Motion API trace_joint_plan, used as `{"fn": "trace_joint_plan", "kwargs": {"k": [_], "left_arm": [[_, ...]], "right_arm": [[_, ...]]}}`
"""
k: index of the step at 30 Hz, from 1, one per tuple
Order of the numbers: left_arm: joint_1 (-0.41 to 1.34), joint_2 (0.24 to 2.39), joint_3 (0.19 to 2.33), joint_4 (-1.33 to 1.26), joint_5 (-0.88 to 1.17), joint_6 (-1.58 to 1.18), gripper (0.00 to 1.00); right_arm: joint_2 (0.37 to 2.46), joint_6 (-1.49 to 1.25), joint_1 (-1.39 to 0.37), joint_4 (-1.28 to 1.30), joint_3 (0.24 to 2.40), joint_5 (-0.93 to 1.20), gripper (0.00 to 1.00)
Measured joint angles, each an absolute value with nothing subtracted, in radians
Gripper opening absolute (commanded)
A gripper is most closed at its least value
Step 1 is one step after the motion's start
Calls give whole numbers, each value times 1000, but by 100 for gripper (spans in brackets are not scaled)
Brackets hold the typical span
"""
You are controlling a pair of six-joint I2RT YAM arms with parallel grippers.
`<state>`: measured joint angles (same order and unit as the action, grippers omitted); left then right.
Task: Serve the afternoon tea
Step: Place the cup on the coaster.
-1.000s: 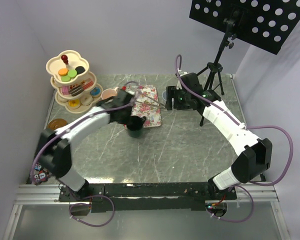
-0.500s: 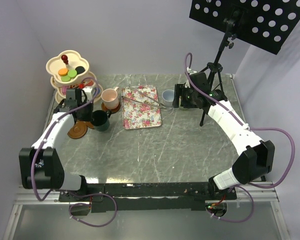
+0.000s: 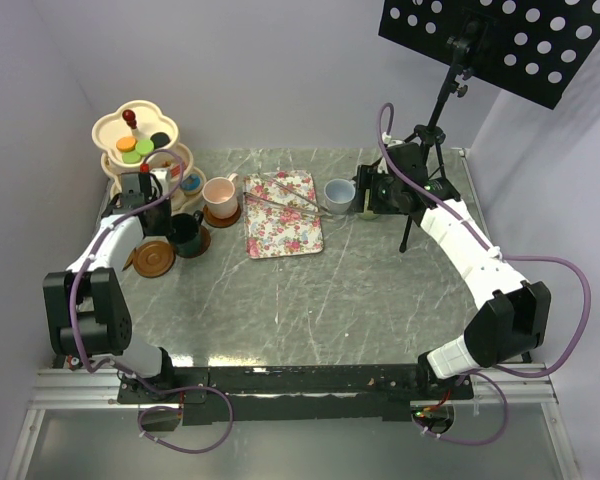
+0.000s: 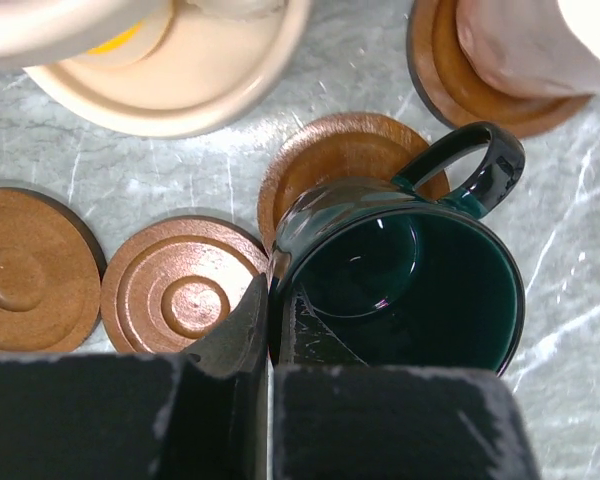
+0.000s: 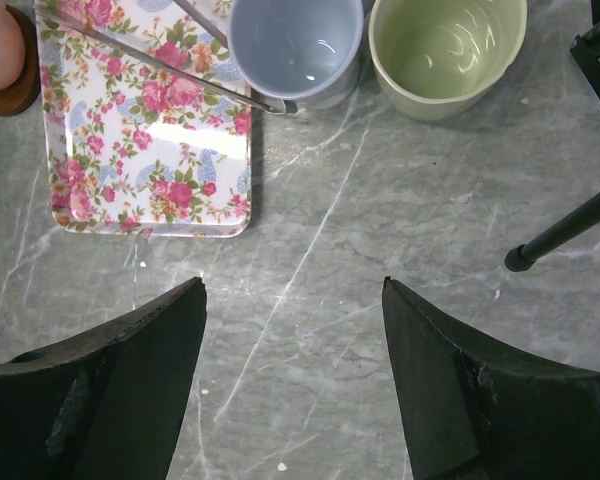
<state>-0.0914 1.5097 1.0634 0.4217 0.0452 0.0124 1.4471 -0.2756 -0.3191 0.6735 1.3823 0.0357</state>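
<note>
My left gripper (image 4: pixel 270 312) is shut on the rim of the dark green mug (image 4: pixel 405 290), one finger inside and one outside. The mug hangs over or rests on a brown saucer (image 4: pixel 345 160); I cannot tell which. Two bare saucers (image 4: pixel 180 295) (image 4: pixel 25 270) lie to its left. The pink mug (image 3: pixel 220 191) stands on its own saucer (image 4: pixel 450 80). My right gripper (image 5: pixel 293 290) is open over bare table, short of the light blue mug (image 5: pixel 295 45) and the light green mug (image 5: pixel 448 50). The cream stand (image 3: pixel 140 150) holds toy cakes at the far left.
The floral tray (image 3: pixel 283 213) lies mid-table with metal tongs (image 5: pixel 160 60) across it, their tip beside the light blue mug. A black tripod leg (image 5: pixel 570 230) stands just right of my right gripper. The stand's base (image 4: pixel 180 70) is close behind the saucers.
My left arm swung left with the dark green mug, from beside the tray to the saucers by the stand. My right gripper drew back to the right, uncovering the light blue mug.
</note>
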Motion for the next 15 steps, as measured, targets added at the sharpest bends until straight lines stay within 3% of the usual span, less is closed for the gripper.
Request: {"fn": "trace_joint_plan", "kwargs": {"k": [15], "left_arm": [[-93, 1588, 1069, 310, 30, -38, 1]], "right_arm": [[1459, -276, -316, 673, 1390, 51, 79]]}}
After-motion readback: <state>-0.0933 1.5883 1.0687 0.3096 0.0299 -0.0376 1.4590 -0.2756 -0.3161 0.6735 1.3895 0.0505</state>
